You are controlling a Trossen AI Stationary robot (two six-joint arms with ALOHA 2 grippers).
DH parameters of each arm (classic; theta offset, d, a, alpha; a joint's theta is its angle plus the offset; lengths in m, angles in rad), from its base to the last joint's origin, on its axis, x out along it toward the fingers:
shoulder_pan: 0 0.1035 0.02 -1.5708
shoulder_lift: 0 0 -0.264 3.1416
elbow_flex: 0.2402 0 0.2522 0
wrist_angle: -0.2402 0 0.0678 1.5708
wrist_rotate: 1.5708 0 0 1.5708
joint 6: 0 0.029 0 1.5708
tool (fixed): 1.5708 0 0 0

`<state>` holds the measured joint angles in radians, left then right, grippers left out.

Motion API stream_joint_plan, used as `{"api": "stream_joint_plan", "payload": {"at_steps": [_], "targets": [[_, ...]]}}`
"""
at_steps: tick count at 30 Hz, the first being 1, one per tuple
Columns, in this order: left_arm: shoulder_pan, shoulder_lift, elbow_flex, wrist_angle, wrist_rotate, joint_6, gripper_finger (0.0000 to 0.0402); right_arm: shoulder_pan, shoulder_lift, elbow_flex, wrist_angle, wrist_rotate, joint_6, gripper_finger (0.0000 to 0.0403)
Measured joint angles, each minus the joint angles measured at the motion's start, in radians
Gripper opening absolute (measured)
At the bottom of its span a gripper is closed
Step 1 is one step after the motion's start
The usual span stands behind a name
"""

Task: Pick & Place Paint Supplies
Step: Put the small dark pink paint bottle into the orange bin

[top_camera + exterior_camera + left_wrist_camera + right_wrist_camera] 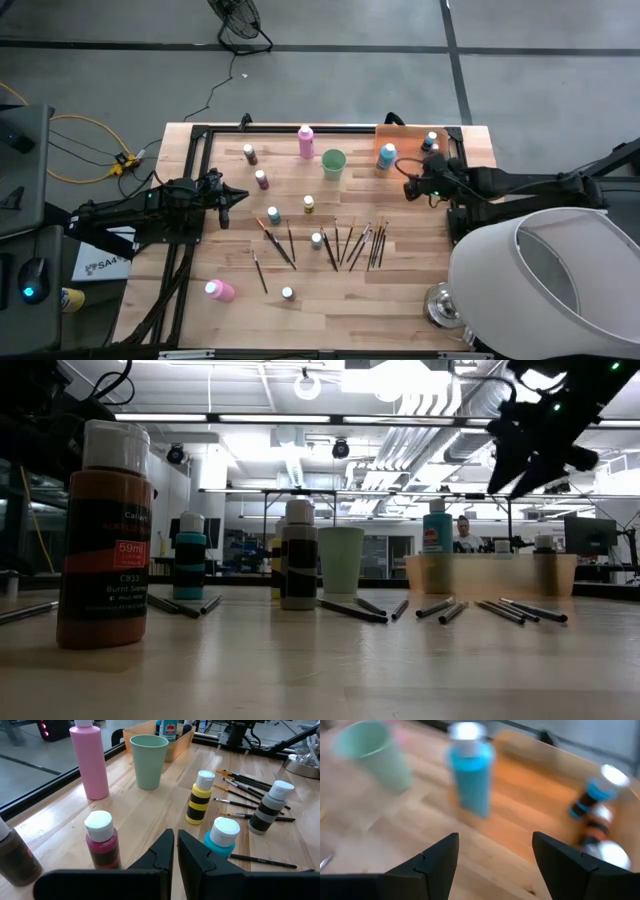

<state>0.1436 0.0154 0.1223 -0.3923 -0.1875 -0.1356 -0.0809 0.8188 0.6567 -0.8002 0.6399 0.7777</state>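
Several small pale-capped paint bottles (273, 215) stand on their bases on the wooden table, with thin dark brushes (350, 245) lying flat near the middle. One pink bottle (306, 142) stands at the far edge and another (219, 290) lies on its side near the front. A teal bottle (470, 775) stands in the orange tray (410, 135), where small bottles (592, 802) also stand. My right gripper (495, 865) hangs open above the table just in front of the tray, nothing between its fingers. My left gripper (176, 845) waits shut at the table's left, behind a red-labelled bottle (102, 840).
A light green cup (333, 163) stands between the pink bottle and the tray. A black frame (300, 128) runs along the table's far and side edges. A big white shade-like object (540, 280) and a metal piece (440, 305) fill the near right corner.
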Motion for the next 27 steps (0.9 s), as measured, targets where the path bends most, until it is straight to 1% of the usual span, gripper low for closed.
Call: {"api": "stream_joint_plan", "payload": {"at_steps": [4, 6, 8, 12, 15, 22, 25, 27], "targets": [[0.000, 0.000, 0.000, 0.000, 0.000, 0.000, 0.0022, 0.071, -0.020, 0.000, 0.031, -0.078, -0.213, 0.0246], [0.000, 0.000, 0.000, 0.000, 0.000, 0.000, 0.0022, 0.103, -0.018, 0.000, 0.031, -0.099, -0.270, 0.0246], [0.000, 0.000, 0.000, 0.000, 0.000, 0.000, 0.0022, 0.133, -0.011, 0.000, 0.037, -0.100, -0.304, 0.0246], [0.000, 0.000, 0.000, 0.000, 0.000, 0.000, 0.0022, 0.178, 0.014, 0.000, 0.065, -0.104, -0.304, 0.0246], [0.000, 0.000, 0.000, 0.000, 0.000, 0.000, 0.0022, 0.213, 0.022, -0.011, 0.105, -0.109, -0.271, 0.0246], [0.000, 0.000, 0.000, 0.000, 0.000, 0.000, 0.0022, 0.312, 0.021, -0.144, 0.354, -0.120, -0.216, 0.0246], [0.000, 0.000, 0.000, 0.000, 0.000, 0.000, 0.0022, 0.341, 0.022, -0.153, 0.416, -0.119, -0.183, 0.0246], [0.000, 0.000, 0.000, 0.000, 0.000, 0.002, 0.0022, 0.349, 0.021, -0.153, 0.432, -0.117, -0.198, 0.0246]]}}
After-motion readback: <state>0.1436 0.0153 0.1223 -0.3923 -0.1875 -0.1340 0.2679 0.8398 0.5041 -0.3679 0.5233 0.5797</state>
